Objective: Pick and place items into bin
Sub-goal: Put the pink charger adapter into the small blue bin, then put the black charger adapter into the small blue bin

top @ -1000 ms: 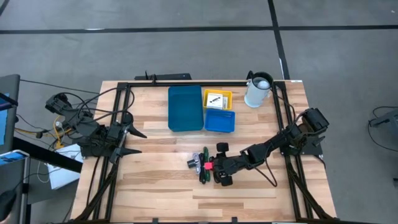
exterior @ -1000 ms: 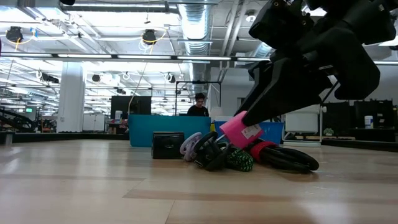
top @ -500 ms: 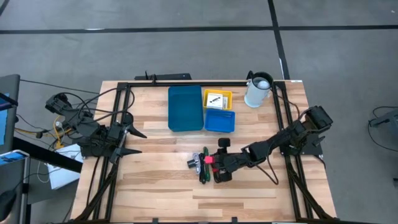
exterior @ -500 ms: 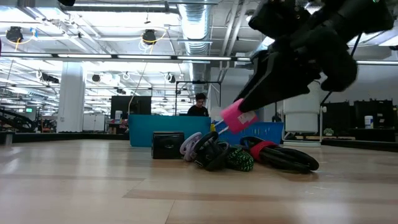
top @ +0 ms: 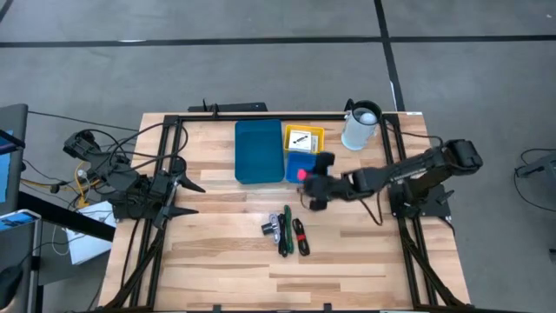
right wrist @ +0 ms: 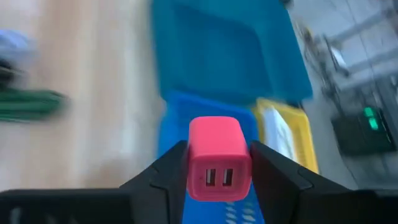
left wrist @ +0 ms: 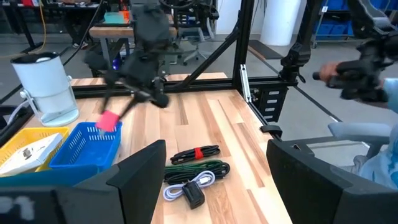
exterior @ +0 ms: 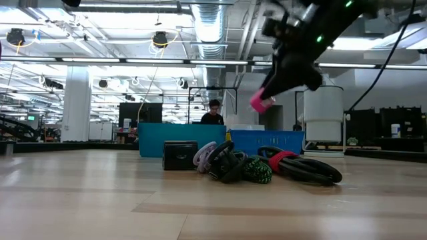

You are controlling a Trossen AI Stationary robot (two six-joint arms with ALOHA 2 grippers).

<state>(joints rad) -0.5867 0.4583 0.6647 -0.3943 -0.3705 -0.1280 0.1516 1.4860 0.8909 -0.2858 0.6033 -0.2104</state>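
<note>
Risk I see: right gripper [right wrist: 219, 171], clamped on the pink plastic USB charger cube [right wrist: 219, 158], releasing early beside the small bright-blue tray [top: 306, 170].

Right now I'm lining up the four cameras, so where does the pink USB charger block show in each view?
High view: the pink charger block is in the right gripper, over the bright blue tray.
Low view: upper middle, held in the air.
Left wrist view: left of centre, above the blue tray.
Right wrist view: bottom centre, between the gripper's fingers.
Shared landmark: the bright blue tray shows in all four.
</note>
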